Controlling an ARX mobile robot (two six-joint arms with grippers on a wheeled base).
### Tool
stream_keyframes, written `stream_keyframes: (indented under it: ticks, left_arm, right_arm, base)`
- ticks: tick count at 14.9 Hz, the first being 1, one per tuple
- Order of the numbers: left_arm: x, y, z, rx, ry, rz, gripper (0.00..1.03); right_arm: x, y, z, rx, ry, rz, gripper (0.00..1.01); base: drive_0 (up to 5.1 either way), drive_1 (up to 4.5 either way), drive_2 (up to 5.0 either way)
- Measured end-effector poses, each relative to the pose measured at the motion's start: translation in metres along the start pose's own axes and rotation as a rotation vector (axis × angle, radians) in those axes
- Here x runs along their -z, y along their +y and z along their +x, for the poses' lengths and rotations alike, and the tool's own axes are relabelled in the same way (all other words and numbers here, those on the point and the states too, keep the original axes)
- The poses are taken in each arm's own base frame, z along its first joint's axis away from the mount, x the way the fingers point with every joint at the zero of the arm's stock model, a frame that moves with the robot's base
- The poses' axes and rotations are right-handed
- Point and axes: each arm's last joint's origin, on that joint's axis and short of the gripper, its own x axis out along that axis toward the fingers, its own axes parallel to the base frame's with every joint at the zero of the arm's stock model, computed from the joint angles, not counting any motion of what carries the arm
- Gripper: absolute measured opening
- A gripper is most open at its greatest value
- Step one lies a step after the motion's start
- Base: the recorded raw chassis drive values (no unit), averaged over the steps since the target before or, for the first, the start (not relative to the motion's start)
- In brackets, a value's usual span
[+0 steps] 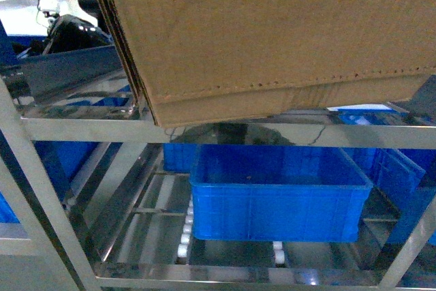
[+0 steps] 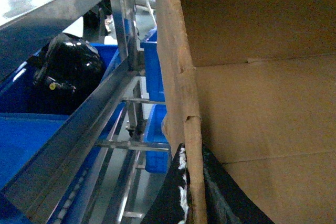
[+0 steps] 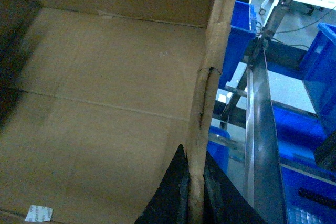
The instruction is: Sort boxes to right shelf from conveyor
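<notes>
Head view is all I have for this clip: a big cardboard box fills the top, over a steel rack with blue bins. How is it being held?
Observer: The left gripper pinches the box wall, one finger on each side of the edge.
Operator: And the other arm?
Observer: The right gripper clamps the opposite wall the same way.
Operator: Anything inside the box?
Observer: In the right wrist view it looks empty, except a small white sticker on the inner surface.
</notes>
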Motion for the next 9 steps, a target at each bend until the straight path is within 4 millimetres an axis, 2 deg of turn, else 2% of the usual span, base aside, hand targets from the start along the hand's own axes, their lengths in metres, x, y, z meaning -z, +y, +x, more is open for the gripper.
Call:
stream_keyframes:
  ticks: [2,4,6,9]
  left_arm:
    - [-0.003,0.001,0.014,0.006,0.057,-0.035,0.02]
    - [-0.003,0.003,0.026,0.006,0.113,-0.038,0.02]
    - [-0.004,0.006,0.039,0.005,0.145,-0.047,0.02]
    - [0.005,0.003,0.061,-0.022,0.194,-0.031,0.02]
  right_arm:
    - [-0.009,-0.006,0.012,-0.016,0.042,0.036,0.02]
    - [-0.016,-0.004,0.019,-0.038,0.08,0.065,0.02]
    - [-0.018,-0.002,0.031,-0.053,0.118,0.08,0.02]
    - [-0.016,0.0,0.054,-0.063,0.177,0.097,0.02]
  base:
    - [0.0,0.0,0.0]
    - [0.0,0.0,0.0]
    - [0.0,0.0,0.0]
    - [0.0,0.0,0.0]
